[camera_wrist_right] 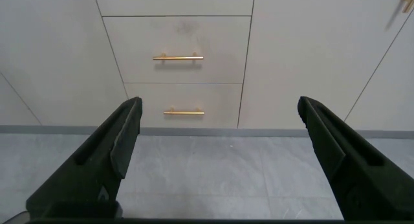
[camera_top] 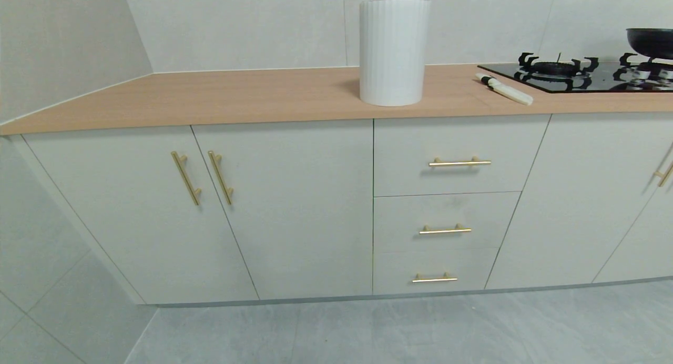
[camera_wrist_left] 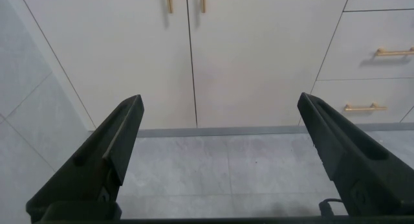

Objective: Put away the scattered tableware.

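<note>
Closest in, down near the floor [camera_wrist_left: 226, 179]: left tool [camera_wrist_left: 218, 104] with fingers spread wide, gripping nothing, aimed at the foot of the double cupboard doors [camera_wrist_left: 187, 56]. Alongside, right tool [camera_wrist_right: 218, 104] just as wide and just as bare, held low and pointed at the lower drawers [camera_wrist_right: 178, 56]. Farther off and higher, on the wooden surface [camera_top: 236, 95]: a tall white ribbed canister [camera_top: 393, 52], then a white utensil [camera_top: 505, 89] with a dark end, lying flat just beside the hob [camera_top: 578, 80]. At the far right, a dark pan [camera_top: 652, 40] over the hob.
</note>
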### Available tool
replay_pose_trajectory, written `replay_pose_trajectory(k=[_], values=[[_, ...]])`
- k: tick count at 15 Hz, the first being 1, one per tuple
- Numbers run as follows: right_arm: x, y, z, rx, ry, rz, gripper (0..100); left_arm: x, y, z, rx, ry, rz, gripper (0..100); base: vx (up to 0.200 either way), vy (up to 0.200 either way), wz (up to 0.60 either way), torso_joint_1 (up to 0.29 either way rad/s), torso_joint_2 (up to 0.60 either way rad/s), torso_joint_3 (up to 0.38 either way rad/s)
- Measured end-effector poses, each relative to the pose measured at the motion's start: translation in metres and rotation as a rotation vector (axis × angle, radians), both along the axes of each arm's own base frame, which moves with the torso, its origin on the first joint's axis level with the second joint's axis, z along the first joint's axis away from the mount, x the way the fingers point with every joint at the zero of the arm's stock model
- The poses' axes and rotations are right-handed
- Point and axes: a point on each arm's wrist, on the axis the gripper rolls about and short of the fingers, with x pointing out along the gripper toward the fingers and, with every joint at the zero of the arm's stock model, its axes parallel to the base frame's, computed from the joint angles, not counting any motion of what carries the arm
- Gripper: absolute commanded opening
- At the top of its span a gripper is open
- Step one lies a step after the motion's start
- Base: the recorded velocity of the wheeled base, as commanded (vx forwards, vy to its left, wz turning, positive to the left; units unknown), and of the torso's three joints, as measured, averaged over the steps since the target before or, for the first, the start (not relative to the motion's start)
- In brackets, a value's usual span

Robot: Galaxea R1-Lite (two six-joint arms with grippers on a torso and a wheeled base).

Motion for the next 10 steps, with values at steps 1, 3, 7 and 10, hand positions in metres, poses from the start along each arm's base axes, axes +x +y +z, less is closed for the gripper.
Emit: replay_pose_trajectory(k=[1, 3, 7, 10], values=[[0.0, 0.0, 0.0, 0.0, 0.0, 0.0, 100, 0.0, 0.0, 0.0, 0.0, 0.0, 0.0, 100, 0.2, 0.0, 0.0, 0.012, 0.01, 0.007], [0.0, 0.0, 0.0, 0.001, 0.0, 0.0, 100, 0.0, 0.0, 0.0, -0.002, 0.0, 0.0, 100, 0.2, 0.0, 0.0, 0.0, 0.01, 0.007], [0.0, 0.0, 0.0, 0.001, 0.0, 0.0, 100, 0.0, 0.0, 0.0, -0.002, 0.0, 0.0, 100, 0.2, 0.0, 0.0, 0.002, 0.0, -0.002], [0.0, 0.0, 0.0, 0.001, 0.0, 0.0, 100, 0.0, 0.0, 0.0, -0.002, 0.0, 0.0, 100, 0.2, 0.0, 0.0, 0.005, 0.01, -0.001]])
